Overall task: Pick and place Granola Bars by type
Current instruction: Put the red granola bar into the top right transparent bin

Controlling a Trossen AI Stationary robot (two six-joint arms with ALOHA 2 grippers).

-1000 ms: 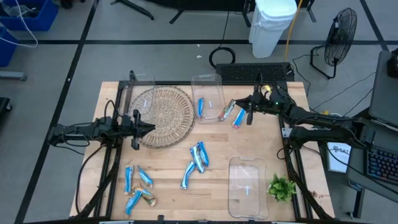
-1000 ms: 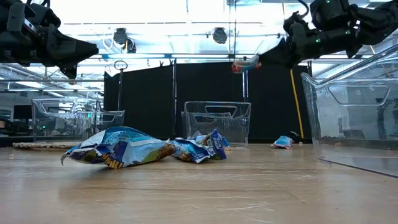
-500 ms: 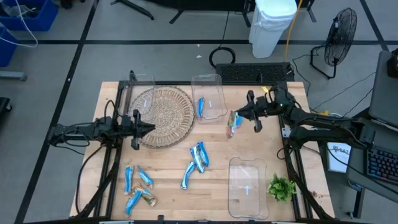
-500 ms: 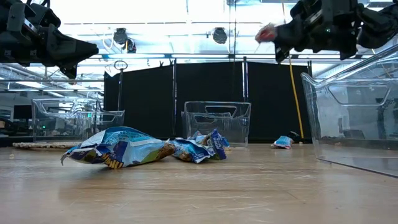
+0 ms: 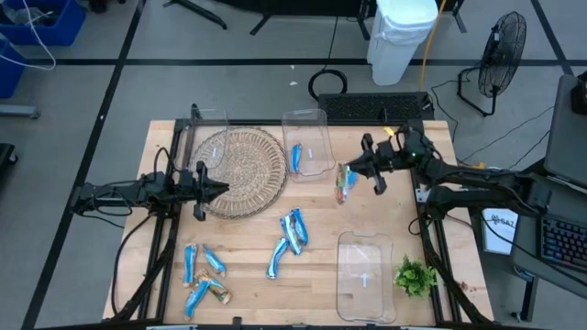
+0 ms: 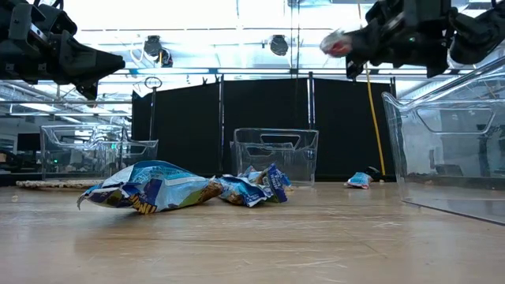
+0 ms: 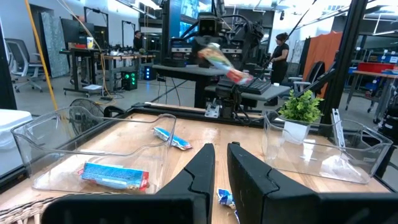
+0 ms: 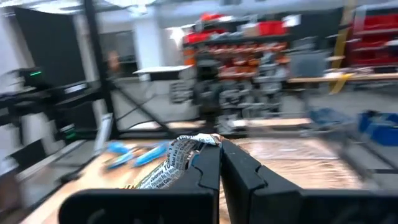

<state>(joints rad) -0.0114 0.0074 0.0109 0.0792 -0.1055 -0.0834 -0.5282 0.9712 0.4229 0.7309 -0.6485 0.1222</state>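
Seen from above, a wooden table [image 5: 257, 234] holds scattered granola bars. The right gripper [image 5: 349, 170] hangs in the air just beside the far clear bin [image 5: 308, 120], its fingers clamped on one reddish bar [image 5: 344, 183] that sticks out past their tips. In the low view that bar [image 6: 336, 44] is blurred, so its wrapper print cannot be read. In the right wrist view a long stretch of its printed wrapper [image 8: 176, 158] shows beside the dark fingers [image 8: 205, 171].

The left gripper [image 5: 218, 189] waits over the near edge of the woven round mat [image 5: 240, 170] — its fingers [image 7: 202, 168] sit close together with nothing between them.

One blue bar [image 5: 296, 158] lies inside the far bin. A cluster of blue bars [image 5: 290, 234] sits mid-table, and another group [image 5: 202, 275] lies near the front left corner; the brownish one there is too small to make out. The near clear bin [image 5: 365, 275] stands at the front right edge beside a green sprig [image 5: 415, 275]. A third clear bin [image 5: 207, 128] at the back left is partly cut by the arm frame. Bare wood lies open between the held bar and the near bin.
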